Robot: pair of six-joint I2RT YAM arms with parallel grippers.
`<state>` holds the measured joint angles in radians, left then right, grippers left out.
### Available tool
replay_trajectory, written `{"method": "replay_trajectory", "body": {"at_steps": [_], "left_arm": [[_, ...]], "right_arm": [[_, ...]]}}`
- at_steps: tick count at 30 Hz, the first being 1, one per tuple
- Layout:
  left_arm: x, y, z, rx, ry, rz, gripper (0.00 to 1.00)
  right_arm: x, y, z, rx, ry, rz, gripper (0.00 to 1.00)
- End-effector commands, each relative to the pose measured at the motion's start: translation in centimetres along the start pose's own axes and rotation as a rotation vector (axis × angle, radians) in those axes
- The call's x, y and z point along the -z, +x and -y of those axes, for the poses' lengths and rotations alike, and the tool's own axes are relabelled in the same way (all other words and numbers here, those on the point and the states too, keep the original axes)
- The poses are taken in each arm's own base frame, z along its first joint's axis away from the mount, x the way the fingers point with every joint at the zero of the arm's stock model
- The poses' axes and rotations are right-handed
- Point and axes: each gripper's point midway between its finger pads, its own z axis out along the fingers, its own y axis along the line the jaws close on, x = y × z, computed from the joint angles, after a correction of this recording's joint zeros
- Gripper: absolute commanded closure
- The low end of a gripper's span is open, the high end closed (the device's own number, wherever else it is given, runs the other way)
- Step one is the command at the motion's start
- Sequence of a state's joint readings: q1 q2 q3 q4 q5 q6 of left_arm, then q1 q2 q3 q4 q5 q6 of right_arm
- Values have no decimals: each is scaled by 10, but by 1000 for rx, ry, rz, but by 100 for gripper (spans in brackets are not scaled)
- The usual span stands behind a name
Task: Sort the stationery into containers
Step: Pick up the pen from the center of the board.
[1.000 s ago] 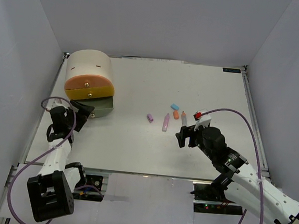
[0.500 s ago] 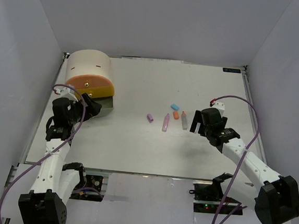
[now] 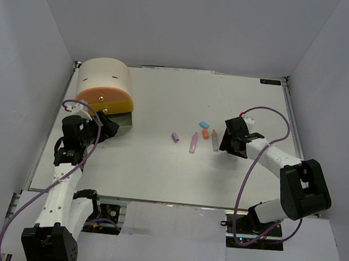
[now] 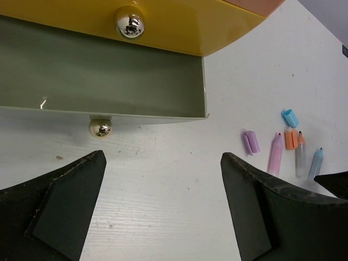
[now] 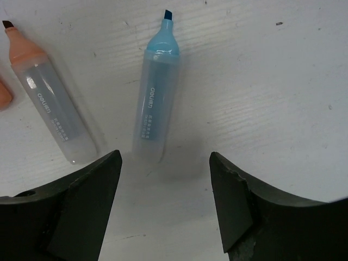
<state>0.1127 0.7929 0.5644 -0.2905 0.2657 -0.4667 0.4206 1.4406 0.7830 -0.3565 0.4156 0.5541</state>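
The beige cabinet [image 3: 104,78] stands at the far left, its grey-green bottom drawer [image 4: 103,81] pulled out and empty under the yellow drawer [image 4: 174,30]. My left gripper [image 4: 162,159] is open and empty, just in front of that drawer's knob [image 4: 100,128]. My right gripper [image 5: 165,163] is open and low over the table, with the rear end of a blue marker [image 5: 157,111] lying just ahead between its fingers. An orange marker [image 5: 51,109] lies beside it. A pink marker [image 3: 193,143] and purple [image 3: 176,137], orange [image 3: 205,134] and blue [image 3: 204,123] caps lie nearby.
White walls close the table [image 3: 158,172] on three sides. The stationery lies in one cluster right of the table's middle, well apart from the cabinet. The left arm [image 3: 68,158] reaches along the left edge.
My right arm swung from the near right up and in, and its open gripper has come down over the blue marker. My left gripper moved up towards the open drawer, then held still.
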Motion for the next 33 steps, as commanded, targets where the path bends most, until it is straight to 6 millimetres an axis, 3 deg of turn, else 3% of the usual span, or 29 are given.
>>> {"method": "replay_trajectory", "body": {"at_steps": [1,9,13,18,22,25,28,29,33], "left_arm": [[4,-2,4,-16,16,15,2],[4,-1,8,-13,43,14,2],[5,4,25,-15,145,-6,2],[11,9,41,-20,221,-15,2],[18,17,55,20,297,-57,2],[24,22,71,68,353,-93,2],[30,20,87,90,398,-110,2],[34,26,101,80,438,-134,2],[45,25,142,112,520,-155,2]], "right_arm": [[-1,-15,-12,-69,-37,45,28],[-16,2,-13,-58,-33,-2,37],[-23,10,-10,-50,-20,-15,40],[-24,17,-5,-38,-11,-22,54],[-18,17,-2,-17,-32,7,73],[0,7,-10,14,-109,82,82],[17,3,-25,71,-181,148,83],[30,-4,-31,95,-224,192,84],[77,-6,-77,187,-438,315,84]]}}
